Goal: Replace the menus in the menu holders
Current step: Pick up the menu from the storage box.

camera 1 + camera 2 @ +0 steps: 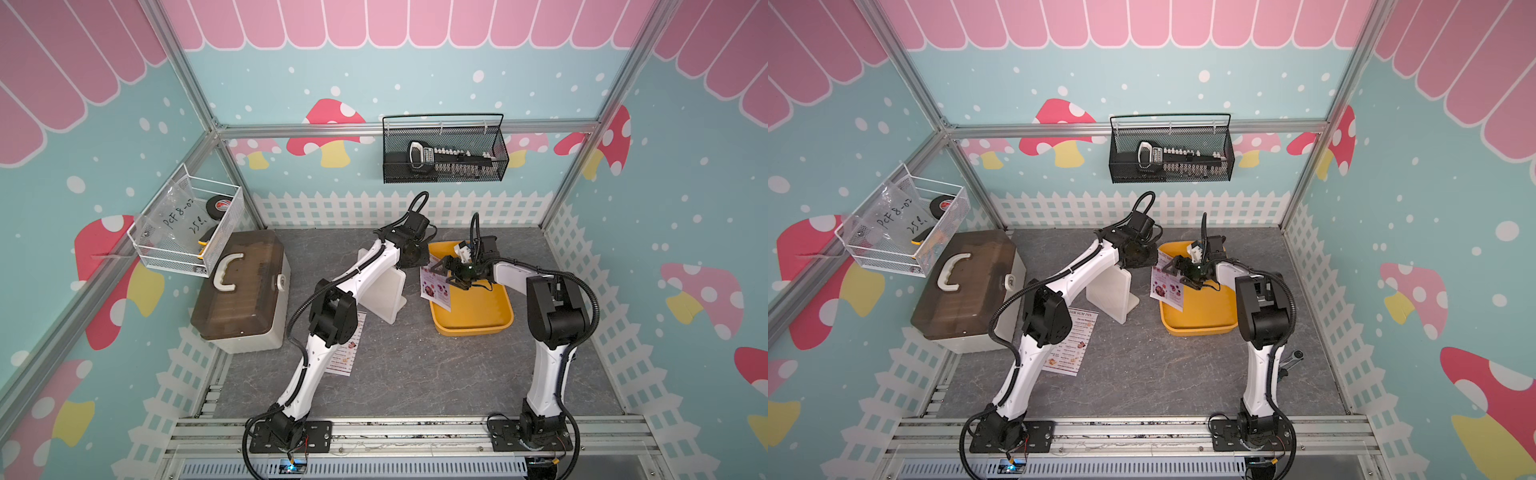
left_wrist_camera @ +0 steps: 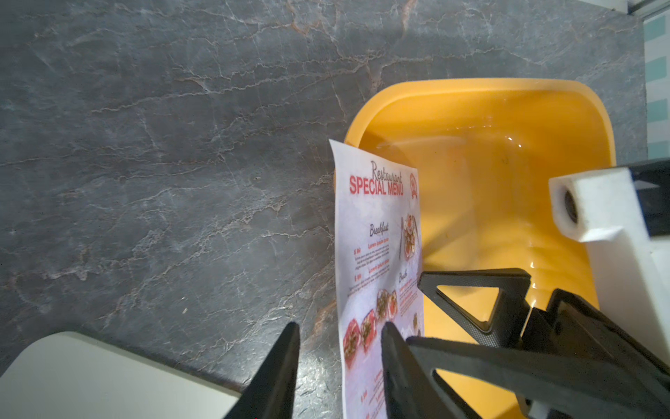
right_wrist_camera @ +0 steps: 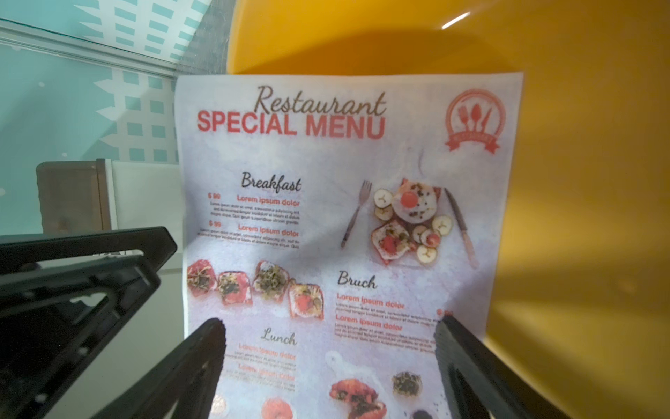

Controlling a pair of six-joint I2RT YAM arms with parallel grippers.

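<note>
The "SPECIAL MENU" sheet (image 1: 434, 289) (image 1: 1167, 291) leans tilted over the left rim of the yellow tray (image 1: 478, 320) (image 2: 471, 119). My left gripper (image 2: 339, 341) (image 1: 424, 262) straddles the sheet's (image 2: 377, 225) long edge. Its jaws are open, with a gap still showing on the table side. My right gripper (image 3: 330, 330) (image 1: 449, 276) stands wide open over the tray, its fingertips (image 2: 424, 284) against the printed face (image 3: 326, 217). The white menu holder (image 1: 384, 295) (image 1: 1115, 291) (image 2: 90, 377) stands under my left forearm. The "DIM SUM INN" menu (image 1: 1073, 345) (image 1: 347, 357) lies flat beneath my left elbow.
A brown-lidded toolbox (image 1: 241, 286) sits at the table's left. A white wire basket (image 1: 187, 228) hangs on the left wall and a black mesh basket (image 1: 444, 153) on the back wall. Grey stone tabletop (image 1: 415, 374) spreads in front of the tray.
</note>
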